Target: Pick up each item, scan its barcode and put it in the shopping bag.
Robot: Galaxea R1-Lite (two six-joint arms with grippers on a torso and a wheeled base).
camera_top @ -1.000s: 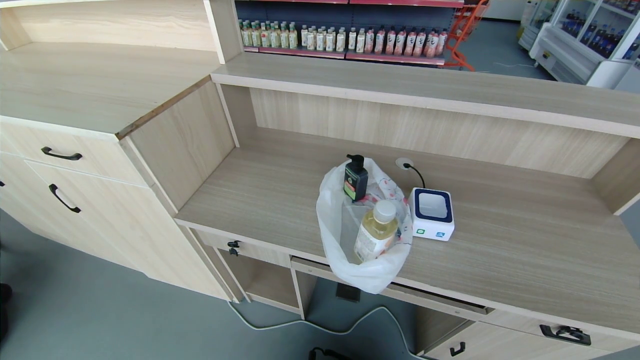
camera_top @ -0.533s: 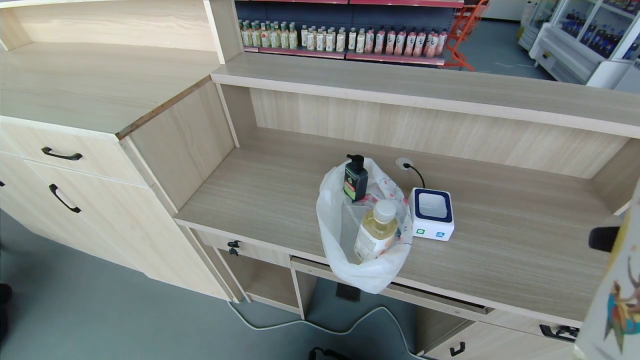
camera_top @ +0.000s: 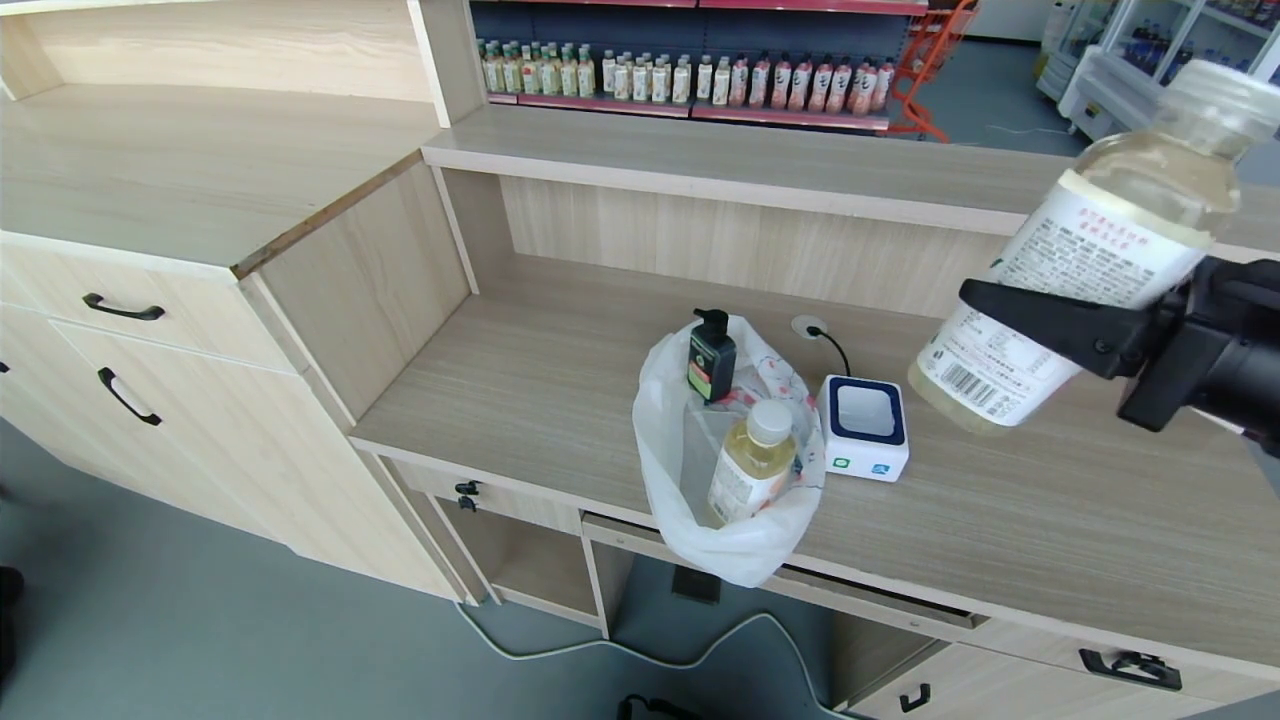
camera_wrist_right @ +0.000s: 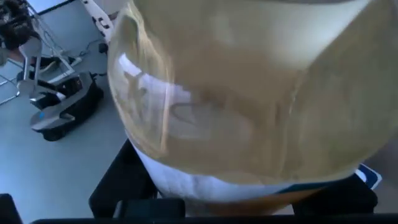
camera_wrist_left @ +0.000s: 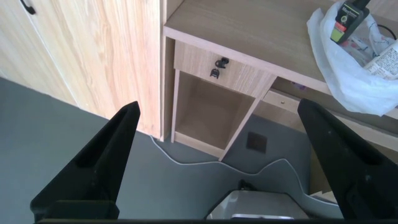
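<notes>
My right gripper (camera_top: 1085, 330) is shut on a large bottle of pale yellow drink (camera_top: 1070, 260), held tilted in the air over the right side of the counter, its white label and barcode facing the head view. Up close, the same bottle (camera_wrist_right: 249, 93) shows in the right wrist view. The white scanner with a blue-rimmed window (camera_top: 865, 425) stands on the counter left of and below the bottle. Beside it, the white shopping bag (camera_top: 700, 500) holds a black pump bottle (camera_top: 711, 360) and a small yellow drink bottle (camera_top: 752, 468). My left gripper (camera_wrist_left: 217, 106) hangs open over the floor, above counter height.
The scanner's black cable (camera_top: 832, 348) runs to a round hole in the counter (camera_top: 560, 400) behind it. A raised ledge (camera_top: 800, 170) and side walls enclose the counter. Drawers with black handles (camera_top: 122, 310) are at the left. The bag (camera_wrist_left: 348, 68) hangs over the counter's front edge.
The right arm has come in from the right edge with the large bottle and moved it down and leftward toward the scanner. The bag, its contents and the scanner have not moved.
</notes>
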